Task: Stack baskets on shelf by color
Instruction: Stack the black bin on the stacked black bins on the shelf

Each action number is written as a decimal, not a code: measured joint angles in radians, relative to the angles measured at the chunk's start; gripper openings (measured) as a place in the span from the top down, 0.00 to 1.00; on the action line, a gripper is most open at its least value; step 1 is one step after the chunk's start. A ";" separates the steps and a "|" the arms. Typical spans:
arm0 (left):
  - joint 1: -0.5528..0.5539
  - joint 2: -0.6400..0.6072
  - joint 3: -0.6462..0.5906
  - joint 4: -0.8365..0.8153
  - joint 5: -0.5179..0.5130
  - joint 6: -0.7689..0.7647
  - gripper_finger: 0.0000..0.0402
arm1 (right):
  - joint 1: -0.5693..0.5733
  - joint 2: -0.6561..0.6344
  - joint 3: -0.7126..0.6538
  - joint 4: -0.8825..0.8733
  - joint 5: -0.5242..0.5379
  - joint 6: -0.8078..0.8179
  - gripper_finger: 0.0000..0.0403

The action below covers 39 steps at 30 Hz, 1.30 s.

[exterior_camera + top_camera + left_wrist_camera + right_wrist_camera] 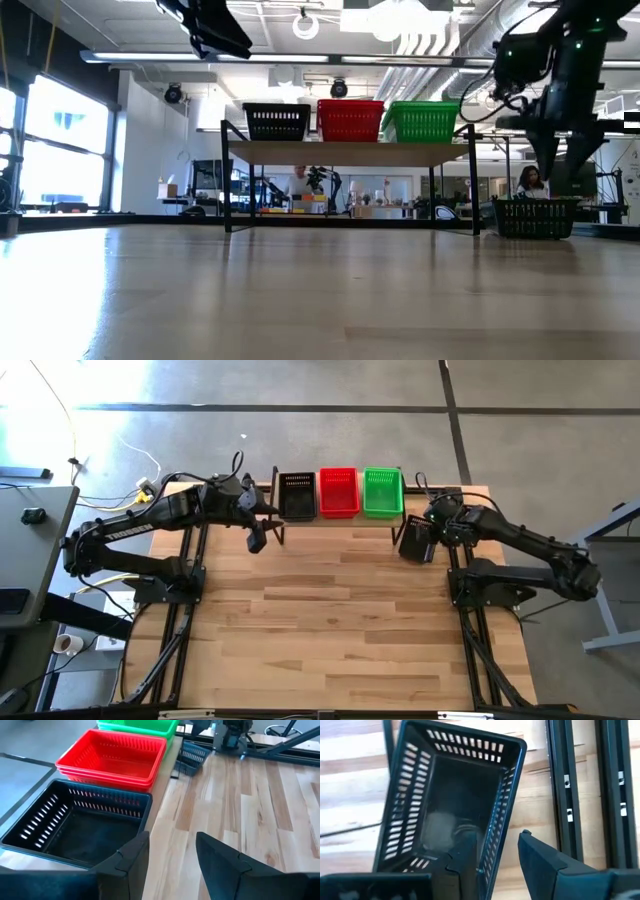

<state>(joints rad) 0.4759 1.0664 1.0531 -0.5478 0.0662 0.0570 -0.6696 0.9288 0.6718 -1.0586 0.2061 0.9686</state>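
High view: wooden tabletop (330, 620), shelf (340, 518) at top centre carrying black, red, green baskets (340, 493).

Low view: loose black basket (535, 217) seen at right.

Wrist views: left gripper (170, 857) spread, empty; right gripper (487, 865) straddling that basket's wall.

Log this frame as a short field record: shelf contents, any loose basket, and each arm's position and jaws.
shelf: single black basket, red stack, green stack, side by side
loose basket: black basket on the table by the shelf's right end
right gripper: jaws open, straddling one wall of that basket
left gripper: jaws open, empty, above the table by the shelf's black basket
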 joint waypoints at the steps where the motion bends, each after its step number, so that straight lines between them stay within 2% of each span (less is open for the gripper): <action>1: 0.000 0.000 0.000 0.000 0.000 0.000 0.62 | -0.010 0.000 -0.014 0.017 -0.001 0.001 0.68; 12: 0.000 0.000 0.000 -0.001 0.000 -0.001 0.62 | -0.103 0.020 -0.099 0.143 0.029 0.017 0.75; 27: 0.000 0.000 0.000 -0.002 0.001 -0.002 0.62 | -0.125 0.223 -0.100 0.195 0.028 0.000 0.78; 30: 0.000 0.000 0.000 -0.004 0.001 -0.001 0.62 | -0.125 0.255 -0.100 0.212 0.028 0.000 0.83; 34: 0.000 0.001 0.000 -0.007 0.001 -0.001 0.62 | -0.125 0.261 -0.096 0.231 0.034 -0.001 0.97; 39: 0.000 0.001 0.000 -0.008 0.001 -0.001 0.62 | -0.122 0.259 -0.060 0.173 0.068 -0.001 0.98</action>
<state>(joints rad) 0.4759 1.0672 1.0534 -0.5559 0.0669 0.0559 -0.7919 1.1881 0.6122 -0.8856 0.2743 0.9680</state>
